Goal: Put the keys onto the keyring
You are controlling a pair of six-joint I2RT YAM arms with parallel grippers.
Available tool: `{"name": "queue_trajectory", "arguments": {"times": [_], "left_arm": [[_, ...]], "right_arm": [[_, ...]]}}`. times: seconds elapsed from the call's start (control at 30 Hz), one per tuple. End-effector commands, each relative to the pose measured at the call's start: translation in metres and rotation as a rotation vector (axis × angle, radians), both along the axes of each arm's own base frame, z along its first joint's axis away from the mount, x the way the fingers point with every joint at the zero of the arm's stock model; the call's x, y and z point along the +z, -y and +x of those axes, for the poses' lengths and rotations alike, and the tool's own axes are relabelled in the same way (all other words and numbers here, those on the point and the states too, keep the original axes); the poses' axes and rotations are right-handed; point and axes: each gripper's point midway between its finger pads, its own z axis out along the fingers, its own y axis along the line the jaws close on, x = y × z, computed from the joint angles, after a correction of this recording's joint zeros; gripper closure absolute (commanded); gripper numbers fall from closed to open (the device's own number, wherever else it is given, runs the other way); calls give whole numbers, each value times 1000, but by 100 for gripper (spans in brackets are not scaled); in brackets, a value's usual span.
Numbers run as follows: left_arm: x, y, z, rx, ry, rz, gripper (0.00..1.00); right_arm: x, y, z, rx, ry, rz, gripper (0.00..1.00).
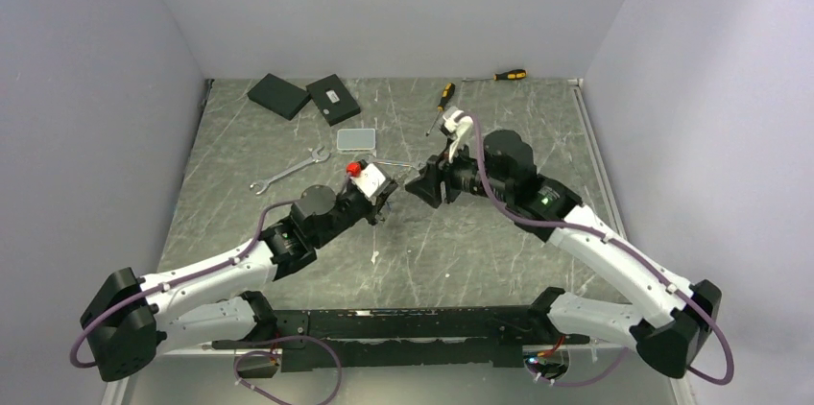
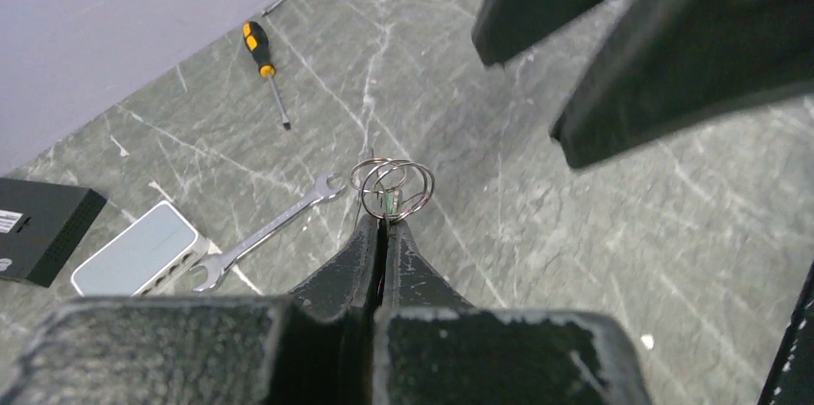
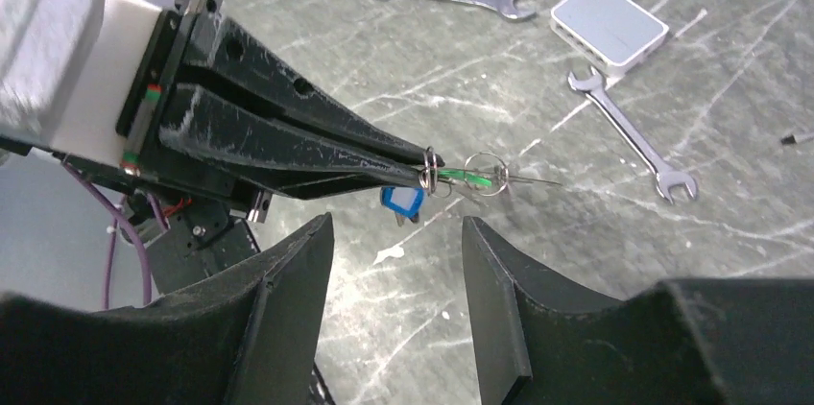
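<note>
Shiny metal keyring (image 2: 391,190), glossy steel wrench (image 2: 266,230)

Both arms reach toward the desk's middle; left gripper (image 2: 384,225) clamped tight (pinching the keyring (image 2: 392,190)); right gripper (image 3: 395,228) facing it, jaws apart

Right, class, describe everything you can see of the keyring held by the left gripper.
The keyring is thin silvery wire, showing as several overlapping loops. It is held above the table, pinched at one edge by the shut left gripper. In the right wrist view it carries a green tag and a blue tag, and a fine wire end pokes out. The open right gripper is clear of it.
</note>
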Motion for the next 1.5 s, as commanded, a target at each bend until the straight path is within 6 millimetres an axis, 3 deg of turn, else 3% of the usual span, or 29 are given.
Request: {"name": "queue_trajectory", "arguments": {"times": [0.0, 0.27, 0.6, 0.8, 1.03, 1.23, 1.3, 1.47], "left_arm": [[54, 6, 4, 19, 27, -203, 100], [72, -7, 0, 58, 9, -296, 100], [77, -6, -4, 35, 21, -338, 100], [79, -5, -3, 30, 30, -337, 100], [78, -5, -5, 23, 40, -343, 100], [75, -5, -4, 24, 35, -335, 100], [73, -5, -4, 26, 33, -333, 100], [71, -4, -5, 24, 27, -336, 100]], "right_arm": [[36, -12, 3, 31, 156, 190, 46], [46, -18, 13, 12, 225, 252, 52], [34, -31, 12, 78, 213, 232, 56], [32, -33, 15, 84, 221, 214, 72], [20, -38, 18, 91, 199, 182, 77], [25, -36, 19, 81, 218, 190, 91], [27, -35, 19, 80, 223, 189, 91], [28, -36, 18, 87, 222, 187, 78]]}}
